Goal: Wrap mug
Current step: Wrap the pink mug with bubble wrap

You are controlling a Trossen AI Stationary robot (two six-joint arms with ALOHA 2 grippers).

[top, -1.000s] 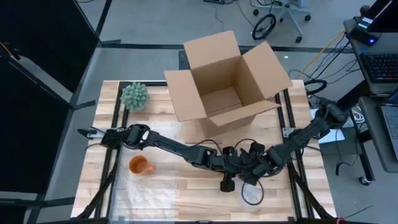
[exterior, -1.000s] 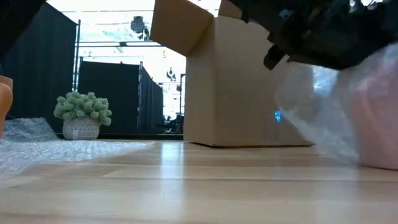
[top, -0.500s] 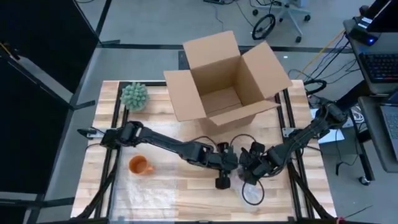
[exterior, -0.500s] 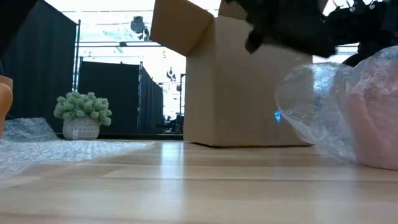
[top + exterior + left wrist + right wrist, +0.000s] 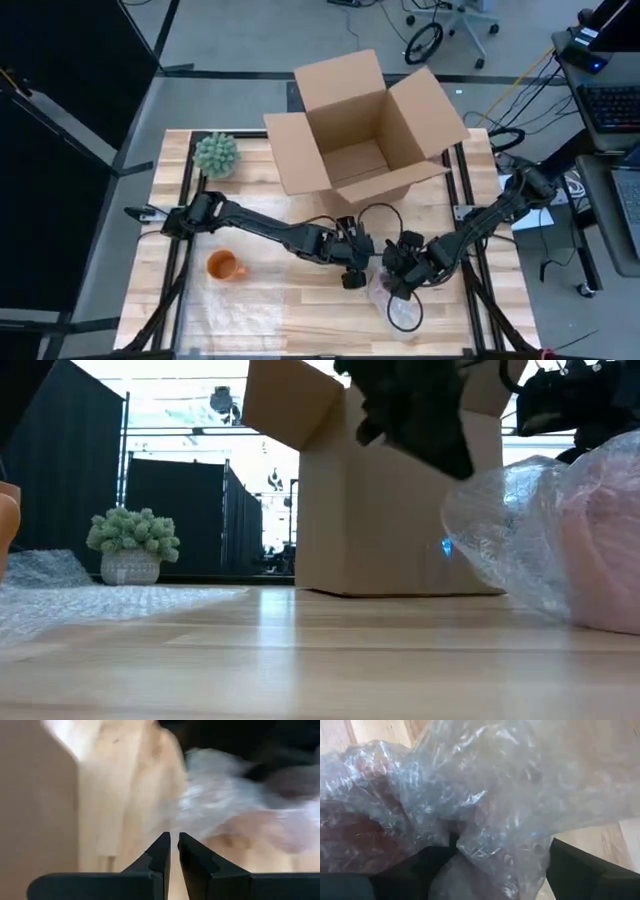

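Mug (image 5: pixel 600 560), pinkish inside its bubble wrap (image 5: pixel 485 795), lies on the tabletop (image 5: pixel 300 300) directly under the right hand (image 5: pixel 397 283), whose fingers are spread and pinch a fold of the wrap. Just beside it, the left hand (image 5: pixel 352 277) hangs with fingers nearly closed, holding nothing.

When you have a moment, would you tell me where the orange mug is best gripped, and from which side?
The orange mug stands upright with its mouth open to the overhead camera and its handle pointing toward the table's middle. Probably best: come straight down from above and pinch the rim on the side away from the handle. The left end effector sits nearest and looks shut.
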